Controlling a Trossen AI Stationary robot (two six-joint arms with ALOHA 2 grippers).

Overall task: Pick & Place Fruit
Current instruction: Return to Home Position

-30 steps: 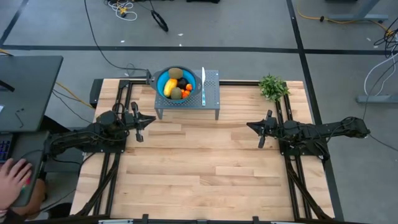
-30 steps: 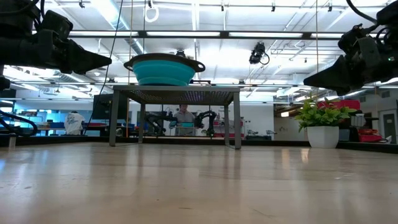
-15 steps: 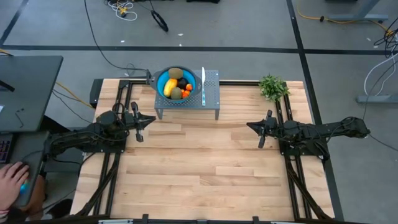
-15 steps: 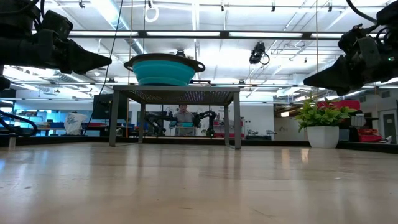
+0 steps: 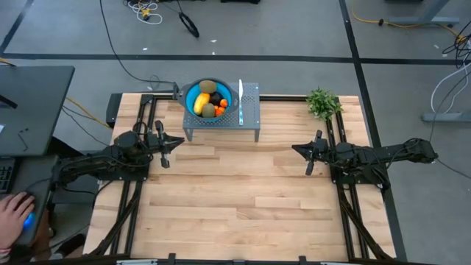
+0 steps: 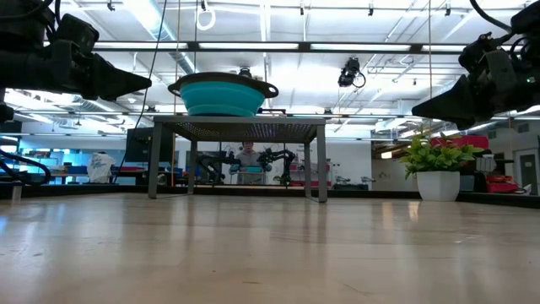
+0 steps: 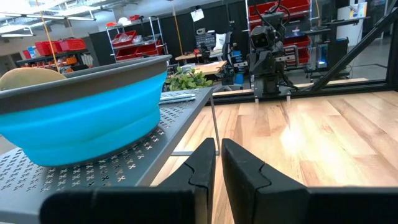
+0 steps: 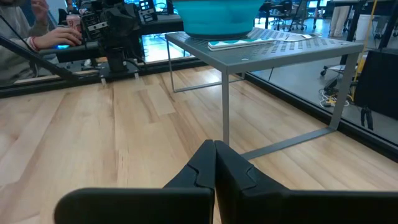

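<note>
The fruit lies in a blue bowl on a grey perforated stand at the table's far edge: a yellow oblong, two olive-brown ovals, a dark ball and tiny orange pieces. My left gripper hovers shut near the stand's left near leg. In the left wrist view the bowl fills the side, with one oval showing over its rim. My right gripper hovers shut above the table, to the stand's right and nearer.
A blue-handled knife lies on the stand beside the bowl. A potted green plant stands at the far right corner. Bare wood spreads between and in front of the arms. A person's hand rests on a desk left of the table.
Both arms have kept still. The person's hand at the desk on the left has drawn back a little toward the picture's edge.
</note>
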